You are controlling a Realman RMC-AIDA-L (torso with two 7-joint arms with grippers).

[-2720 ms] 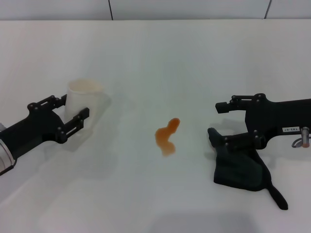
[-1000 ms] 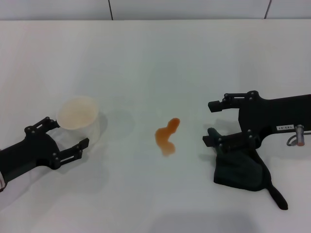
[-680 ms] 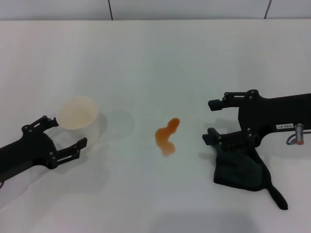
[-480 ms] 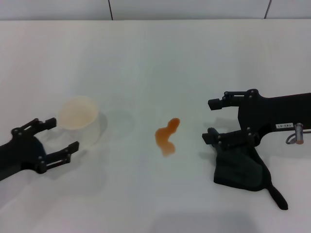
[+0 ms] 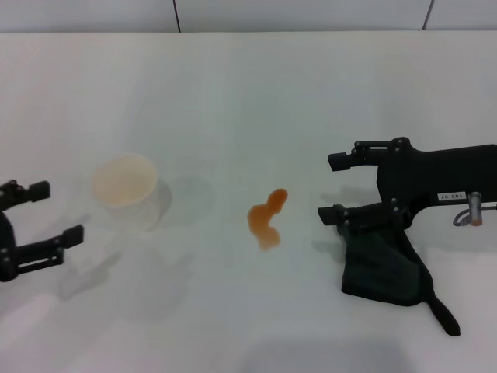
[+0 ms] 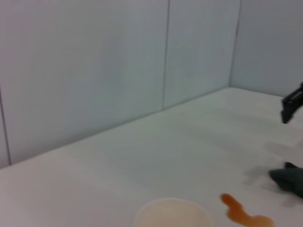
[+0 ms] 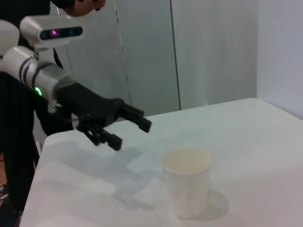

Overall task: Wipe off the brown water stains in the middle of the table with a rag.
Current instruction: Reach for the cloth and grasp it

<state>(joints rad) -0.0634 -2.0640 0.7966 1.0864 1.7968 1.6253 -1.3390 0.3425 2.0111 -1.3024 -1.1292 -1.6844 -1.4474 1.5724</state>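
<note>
Your left pincer (image 5: 39, 221) has backed away from the cup (image 5: 128, 189), jaws spread. Right pincer (image 5: 332, 186) hangs open, rag (image 5: 384, 268) beneath it, brown water stains (image 5: 266, 218) just beside on the worktop (image 5: 248, 101).

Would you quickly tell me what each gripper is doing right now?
Left gripper: open, empty, at the table's left edge, clear of the cup.
Right gripper: open, empty, lower finger over the rag's edge.
</note>
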